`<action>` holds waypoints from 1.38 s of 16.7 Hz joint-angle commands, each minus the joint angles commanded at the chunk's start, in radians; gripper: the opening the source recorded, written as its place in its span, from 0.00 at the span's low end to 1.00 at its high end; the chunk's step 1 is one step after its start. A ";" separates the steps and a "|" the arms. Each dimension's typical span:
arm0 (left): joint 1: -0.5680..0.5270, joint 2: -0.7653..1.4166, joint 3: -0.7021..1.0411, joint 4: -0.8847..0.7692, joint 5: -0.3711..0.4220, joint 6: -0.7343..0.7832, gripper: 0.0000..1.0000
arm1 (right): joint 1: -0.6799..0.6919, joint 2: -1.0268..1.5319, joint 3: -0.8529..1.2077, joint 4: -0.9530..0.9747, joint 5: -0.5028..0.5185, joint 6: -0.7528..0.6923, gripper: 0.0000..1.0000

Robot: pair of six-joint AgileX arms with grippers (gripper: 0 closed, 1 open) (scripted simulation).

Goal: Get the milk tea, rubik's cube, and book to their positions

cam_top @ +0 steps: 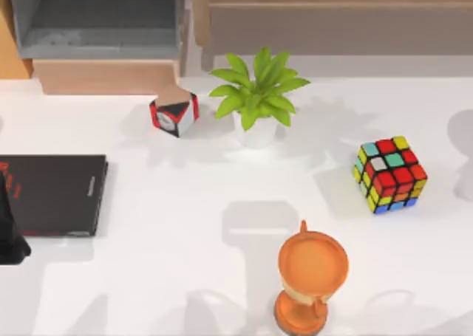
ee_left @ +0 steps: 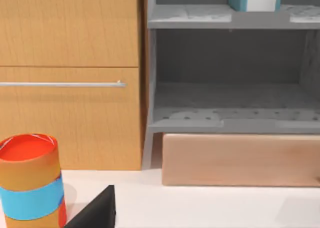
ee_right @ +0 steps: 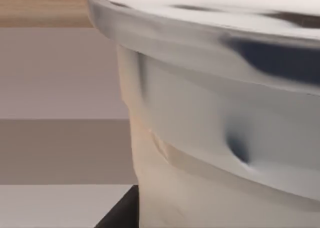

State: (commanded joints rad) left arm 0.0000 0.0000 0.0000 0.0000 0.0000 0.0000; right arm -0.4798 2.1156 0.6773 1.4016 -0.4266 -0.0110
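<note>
Milk tea cup: hard against the right gripper.
Hold: cannot tell whether it is clasped.
Technique: grip mid-body, keep it upright.
Left arm: parked at left.

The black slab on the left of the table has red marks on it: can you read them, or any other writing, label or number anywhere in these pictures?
No text can be read anywhere.
Black slab: red marks along its left edge, too small to read.
Small red, black and white box: pattern only, no letters legible.
Orange and blue can: plain colour bands.
Rubik's cube: plain stickers.
</note>
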 joint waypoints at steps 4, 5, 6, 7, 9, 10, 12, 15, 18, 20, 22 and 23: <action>0.000 0.000 0.000 0.000 0.000 0.000 1.00 | 0.000 0.000 0.000 0.000 0.000 0.000 0.60; 0.000 0.000 0.000 0.000 0.000 0.000 1.00 | 0.000 0.000 0.000 0.000 0.000 0.000 0.68; 0.000 0.000 0.000 0.000 0.000 0.000 1.00 | 0.000 0.000 0.000 0.000 0.000 0.000 0.75; 0.000 0.000 0.000 0.000 0.000 0.000 1.00 | 0.000 0.000 0.000 0.000 0.000 0.000 0.83; 0.000 0.000 0.000 0.000 0.000 0.000 1.00 | 0.000 0.000 0.000 0.000 0.000 0.000 0.98; 0.000 0.000 0.000 0.000 0.000 0.000 1.00 | 0.000 0.000 0.000 0.000 0.000 0.000 1.00; 0.000 0.000 0.000 0.000 0.000 0.000 1.00 | 0.000 0.000 0.000 0.000 0.000 0.000 1.00; 0.000 0.000 0.000 0.000 0.000 0.000 1.00 | 0.000 0.000 0.000 0.000 0.000 0.000 1.00; 0.000 0.000 0.000 0.000 0.000 0.000 1.00 | 0.001 0.000 0.001 0.000 0.000 0.000 1.00; 0.000 0.000 0.000 0.000 0.000 0.000 1.00 | -0.011 -0.007 -0.017 0.013 -0.006 0.001 1.00; 0.000 0.000 0.000 0.000 0.000 0.000 1.00 | -0.024 -0.022 -0.063 0.036 -0.023 0.000 1.00; 0.000 0.000 0.000 0.000 0.000 0.000 1.00 | -0.032 -0.030 -0.087 0.049 -0.031 0.000 1.00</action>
State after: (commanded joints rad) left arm 0.0000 0.0000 0.0000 0.0000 0.0000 0.0000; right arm -0.5114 2.0855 0.5903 1.4509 -0.4577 -0.0115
